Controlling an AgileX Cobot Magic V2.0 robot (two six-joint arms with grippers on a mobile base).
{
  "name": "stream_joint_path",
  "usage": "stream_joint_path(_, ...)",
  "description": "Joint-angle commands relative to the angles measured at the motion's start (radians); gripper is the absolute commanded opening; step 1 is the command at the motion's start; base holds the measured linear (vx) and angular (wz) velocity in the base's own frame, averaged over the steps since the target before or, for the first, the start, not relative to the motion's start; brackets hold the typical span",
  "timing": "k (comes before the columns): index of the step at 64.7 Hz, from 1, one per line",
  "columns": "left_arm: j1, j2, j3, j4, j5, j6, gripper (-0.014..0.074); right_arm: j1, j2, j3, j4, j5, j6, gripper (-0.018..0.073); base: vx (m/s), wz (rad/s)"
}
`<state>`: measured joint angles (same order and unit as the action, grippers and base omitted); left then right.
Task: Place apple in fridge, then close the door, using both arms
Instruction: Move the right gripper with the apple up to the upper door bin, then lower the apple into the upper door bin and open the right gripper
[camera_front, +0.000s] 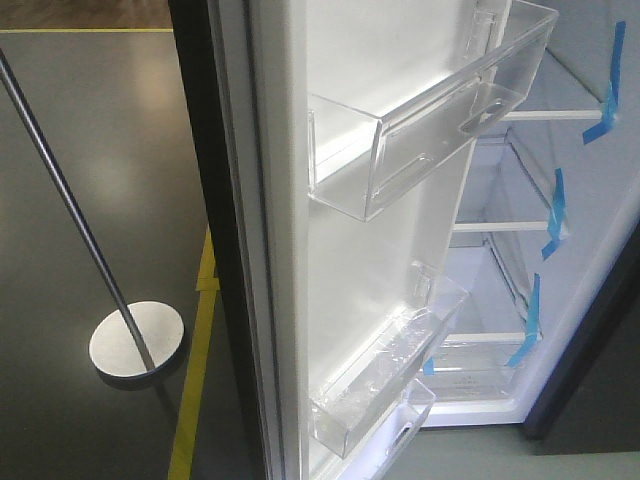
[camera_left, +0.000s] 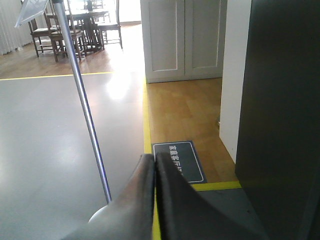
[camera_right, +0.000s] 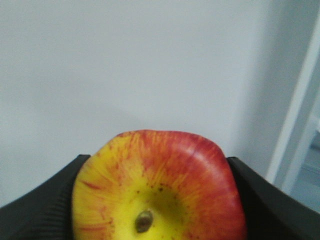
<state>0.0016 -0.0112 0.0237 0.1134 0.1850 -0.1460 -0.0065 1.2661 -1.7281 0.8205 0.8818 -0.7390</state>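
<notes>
The fridge (camera_front: 560, 330) stands open, white inside, with glass shelves and strips of blue tape (camera_front: 555, 212) along its right wall. Its door (camera_front: 350, 250) is swung wide, showing a white inner face with clear plastic bins (camera_front: 430, 110). Neither gripper shows in the front view. My right gripper (camera_right: 157, 159) is shut on the apple (camera_right: 165, 185), red with yellow streaks, its dimple facing the camera; a plain white surface fills the view behind it. My left gripper (camera_left: 154, 159) is shut on nothing, well above the floor, with a tall dark grey panel (camera_left: 280, 125) just to its right.
A metal pole (camera_front: 60, 180) on a round base (camera_front: 137, 342) stands left of the door. Yellow floor tape (camera_front: 195, 380) runs beside the door's edge. In the left wrist view a dark floor sign (camera_left: 180, 161) lies ahead, with white cabinets (camera_left: 182, 40) and chairs (camera_left: 60, 30) beyond.
</notes>
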Motion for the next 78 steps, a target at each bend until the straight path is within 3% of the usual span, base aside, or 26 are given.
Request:
stream_joint_path(1, -0.001, -0.015, -0.017, -0.005, -0.069, -0.004, -0.0006, -0.003, 0.102, -0.113, 0.109, -0.005, -0.052, 0.0098, 0.0, 0.0)
stream_joint_path(20, -0.001, -0.015, -0.017, -0.005, -0.069, -0.004, -0.0006, -0.003, 0.315, -0.238, 0.124, 0.043, -0.067, 0.0105, 0.0, 0.0)
stream_joint_path(29, -0.001, -0.015, -0.017, -0.005, -0.069, -0.004, -0.0006, -0.003, 0.351, -0.238, 0.122, 0.069, -0.095, 0.0153, 0.0, 0.0)
stream_joint_path(34, -0.001, -0.015, -0.017, -0.005, -0.069, -0.004, -0.0006, -0.003, 0.359, -0.237, 0.12, 0.081, -0.097, 0.0218, 0.0, 0.0)
stream_joint_path(53, -0.001, -0.015, -0.017, -0.005, -0.069, -0.004, -0.0006, -0.003, 0.377, -0.237, 0.117, 0.062, -0.093, 0.064, 0.0, 0.0)
stream_joint_path(58, -0.001, -0.015, -0.017, -0.005, -0.069, -0.004, -0.0006, -0.003, 0.377, -0.237, 0.118, 0.046, -0.078, 0.0687, 0.0, 0.0)
stream_joint_path(69, -0.001, -0.015, -0.017, -0.005, -0.069, -0.004, -0.0006, -0.003, 0.375, -0.237, 0.134, 0.035, -0.072, 0.0678, 0.0, 0.0)
stream_joint_path(78, -0.001, -0.015, -0.017, -0.005, -0.069, -0.004, -0.0006, -0.003, 0.343, -0.237, 0.141, 0.041, -0.04, 0.0594, 0.0, 0.0)
